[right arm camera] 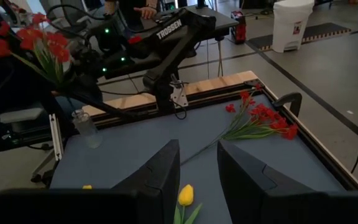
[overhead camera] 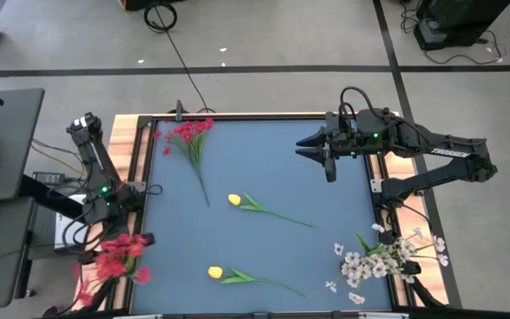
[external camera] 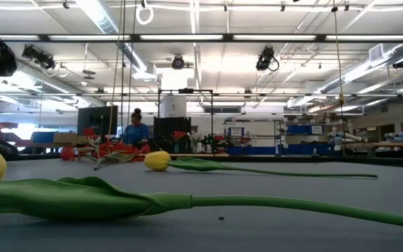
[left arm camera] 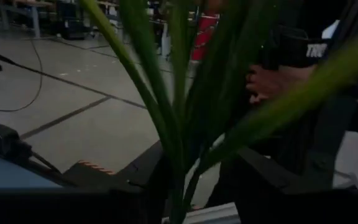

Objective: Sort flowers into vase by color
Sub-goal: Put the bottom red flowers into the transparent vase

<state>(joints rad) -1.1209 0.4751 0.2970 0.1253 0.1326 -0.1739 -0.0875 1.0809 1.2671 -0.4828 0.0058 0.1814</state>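
My left gripper is off the table's left edge, near the near corner, opening around a bunch of red flowers. Their blossoms stand high in the right wrist view. A small clear vase stands at the table's left edge. My right gripper hangs open over the far right of the table, touching nothing. One red flower and two yellow tulips lie flat on the mat. White sprays sit at the table's right near edge. My left gripper has the green stems of the red flowers between its two fingers. Several stems and leaves fan out beyond the fingers. The bunch is lifted clear of the table, blossoms up. The place of contact itself is hidden low in the wrist view.
The blue mat has a raised wooden and black border. The nearer tulip's stem and leaf stretch across the low view, the other tulip lies behind it. A person sits far behind the table. Open mat lies below my right gripper.
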